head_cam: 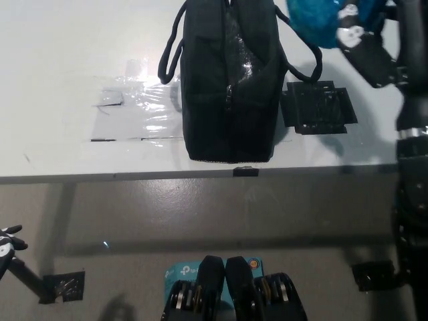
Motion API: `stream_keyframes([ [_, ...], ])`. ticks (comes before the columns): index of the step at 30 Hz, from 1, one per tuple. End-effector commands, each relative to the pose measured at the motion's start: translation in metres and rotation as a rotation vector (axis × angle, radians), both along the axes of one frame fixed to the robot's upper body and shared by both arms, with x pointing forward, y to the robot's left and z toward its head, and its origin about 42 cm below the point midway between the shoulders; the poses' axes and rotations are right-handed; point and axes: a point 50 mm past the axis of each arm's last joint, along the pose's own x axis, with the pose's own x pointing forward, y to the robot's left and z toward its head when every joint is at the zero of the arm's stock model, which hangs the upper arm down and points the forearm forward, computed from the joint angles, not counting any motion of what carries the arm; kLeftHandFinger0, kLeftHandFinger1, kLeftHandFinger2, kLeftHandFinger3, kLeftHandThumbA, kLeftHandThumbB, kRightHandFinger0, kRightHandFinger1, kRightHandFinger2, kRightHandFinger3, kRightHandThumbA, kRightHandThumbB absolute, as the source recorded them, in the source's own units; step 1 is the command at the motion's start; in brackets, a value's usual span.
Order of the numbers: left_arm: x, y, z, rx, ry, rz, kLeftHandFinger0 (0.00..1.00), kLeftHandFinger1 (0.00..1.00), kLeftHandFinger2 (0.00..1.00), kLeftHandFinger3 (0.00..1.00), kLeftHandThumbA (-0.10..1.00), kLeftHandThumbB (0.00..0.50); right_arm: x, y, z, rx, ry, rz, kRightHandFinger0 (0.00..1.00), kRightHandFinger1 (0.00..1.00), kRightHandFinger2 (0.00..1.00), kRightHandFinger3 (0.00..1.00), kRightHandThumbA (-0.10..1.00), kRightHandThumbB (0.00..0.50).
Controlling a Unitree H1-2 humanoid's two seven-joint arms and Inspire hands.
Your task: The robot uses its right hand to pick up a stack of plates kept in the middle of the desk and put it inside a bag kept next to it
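I have my right hand (364, 40) up at the top right of the head view, clamped on the blue stack of plates (314, 20), which it holds in the air just to the right of the black bag (227, 87) and above its right handle (309, 50). The stack is partly cut off by the frame edge, so I can't be sure how level it sits in the grip.

From here I judge the carry is nearly done and the insertion is what's left. The bag lies on the white desk (60, 80), its mouth beyond the top of the view, so I'd bring the plates over the opening, keep them clear of the handle loop, and only then lower and release.

My left hand (5, 246) rests low at the left edge, barely in view; whether it is open I cannot tell.
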Motion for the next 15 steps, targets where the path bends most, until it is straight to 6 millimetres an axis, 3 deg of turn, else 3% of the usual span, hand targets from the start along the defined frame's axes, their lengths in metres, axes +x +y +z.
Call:
stream_keyframes([
  [1,0.002,0.004,0.017,0.063,-0.051,-0.030,0.43,0.55,0.72,0.67,0.23,0.000,0.001,0.022,0.038,0.002,-0.101,-0.012,0.00,0.00,0.23,0.00,-0.10,0.349],
  [4,0.001,0.004,0.017,0.061,-0.046,-0.027,0.44,0.56,0.71,0.68,0.23,0.000,0.005,0.030,0.043,0.000,-0.102,-0.007,0.00,0.00,0.30,0.01,-0.10,0.331],
  [9,0.002,0.004,0.017,0.076,-0.042,-0.040,0.43,0.55,0.69,0.69,0.21,0.000,0.010,0.056,0.054,0.013,-0.101,-0.035,0.00,0.00,0.26,0.01,-0.10,0.316],
  [15,0.003,0.002,0.016,0.080,-0.038,-0.046,0.45,0.57,0.71,0.70,0.19,0.000,0.020,0.068,0.043,0.068,-0.073,-0.055,0.00,0.00,0.24,0.02,-0.10,0.318],
])
